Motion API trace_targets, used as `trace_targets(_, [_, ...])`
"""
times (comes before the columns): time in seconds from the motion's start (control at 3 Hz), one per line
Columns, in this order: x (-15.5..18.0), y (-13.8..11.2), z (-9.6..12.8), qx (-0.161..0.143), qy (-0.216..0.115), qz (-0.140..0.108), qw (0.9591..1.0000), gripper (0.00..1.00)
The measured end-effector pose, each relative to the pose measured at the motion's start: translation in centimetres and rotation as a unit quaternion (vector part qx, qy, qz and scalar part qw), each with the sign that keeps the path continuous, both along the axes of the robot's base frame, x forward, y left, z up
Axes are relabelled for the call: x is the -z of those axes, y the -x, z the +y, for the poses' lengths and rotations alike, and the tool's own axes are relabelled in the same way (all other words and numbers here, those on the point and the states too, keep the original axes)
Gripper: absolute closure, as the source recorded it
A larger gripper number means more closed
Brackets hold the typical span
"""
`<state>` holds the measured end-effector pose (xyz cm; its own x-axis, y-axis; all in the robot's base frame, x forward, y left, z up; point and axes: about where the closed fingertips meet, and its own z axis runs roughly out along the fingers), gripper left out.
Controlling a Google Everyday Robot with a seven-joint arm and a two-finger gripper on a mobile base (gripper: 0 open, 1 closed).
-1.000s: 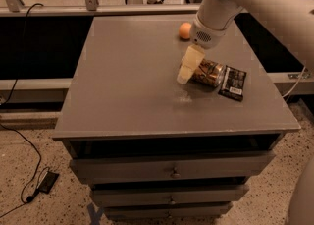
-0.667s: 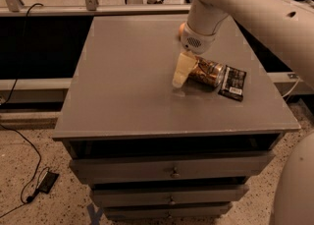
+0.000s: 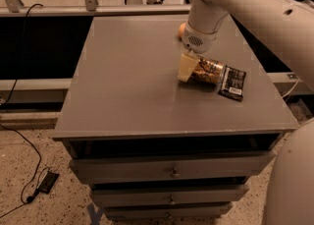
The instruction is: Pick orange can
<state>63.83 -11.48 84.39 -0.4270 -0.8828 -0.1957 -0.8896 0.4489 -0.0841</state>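
Golden-orange metal, crinkled and shiny: the orange can (image 3: 208, 70) lies on its side, right of centre on the grey cabinet top (image 3: 127, 86), long axis roughly left to right. The gripper (image 3: 188, 67) is down at the can's left end, its cream tip touching the can or just short of it. Grip state: cannot tell from this view whether it is open, closed or holding. A black snack packet (image 3: 232, 82) lies flat at the can's right end, touching or very nearly so. A small orange ball (image 3: 182, 29) sits further back, half hidden by the wrist and apart from the can. Risks, by judgement:

1. The can is round and lying down, so off-axis contact would likely roll it away instead of seating it.
2. A push along its length would drive it into the packet and slide both toward the right edge.
3. The thin, glossy wall may slip or crumple under closing force.
4. A hold this near one end could let the far end droop and pivot out on lift.
5. The packet might get pinched along with the can.
6. The wrist is close to the ball, and a nudge would send it rolling.
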Motion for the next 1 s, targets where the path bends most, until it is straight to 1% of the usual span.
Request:
trace_targets(0.33, [-4.4, 0.4, 0.6, -0.027, -0.035, -0.022, 0.9988, 0.88])
trace_targets(0.67, [-9.8, 0.9, 1.9, -0.059, -0.075, -0.060, 0.9937, 1.00])
trace_targets(1.0, [-10.3, 0.7, 2.1, -0.060, -0.080, -0.066, 0.9928, 1.00])
